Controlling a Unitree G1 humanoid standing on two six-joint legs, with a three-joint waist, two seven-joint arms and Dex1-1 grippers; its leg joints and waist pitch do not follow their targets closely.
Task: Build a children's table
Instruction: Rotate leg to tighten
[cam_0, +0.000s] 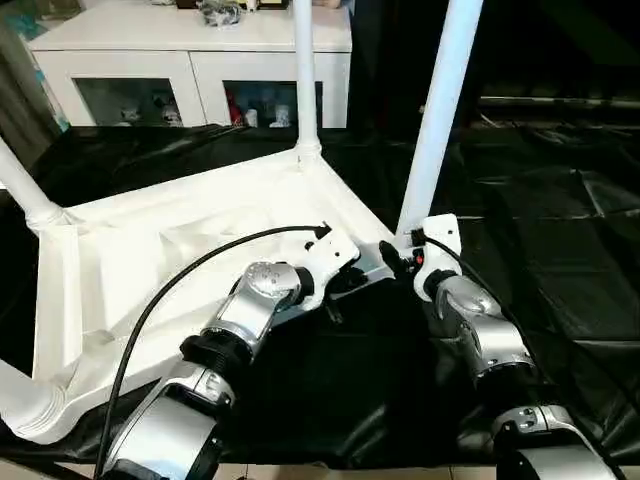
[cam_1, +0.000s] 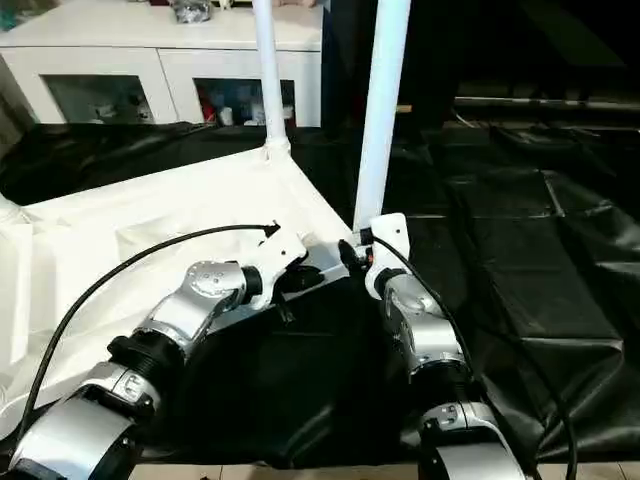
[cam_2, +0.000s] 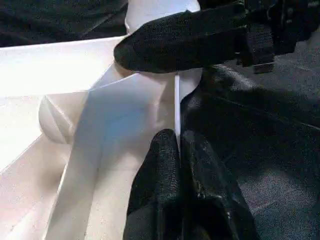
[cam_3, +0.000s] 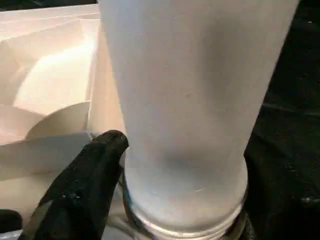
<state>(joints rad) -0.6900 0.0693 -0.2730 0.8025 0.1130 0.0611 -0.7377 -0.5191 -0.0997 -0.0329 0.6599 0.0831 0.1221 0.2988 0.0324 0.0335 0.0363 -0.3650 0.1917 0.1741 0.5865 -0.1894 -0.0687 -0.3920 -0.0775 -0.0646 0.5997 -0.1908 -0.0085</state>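
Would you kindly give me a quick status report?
Left gripper shut on upturned white plastic tabletop's rim. Right gripper at near-corner white tubular leg's base. Nothing obstructing.

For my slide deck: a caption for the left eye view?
Right gripper at the fourth leg in the upturned top's corner; left gripper pinches the rim.

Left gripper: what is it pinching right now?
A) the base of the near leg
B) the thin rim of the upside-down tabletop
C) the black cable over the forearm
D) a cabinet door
B: in the left wrist view the left gripper has its black fingers closed on the thin white edge of the tabletop, beside the corner socket.
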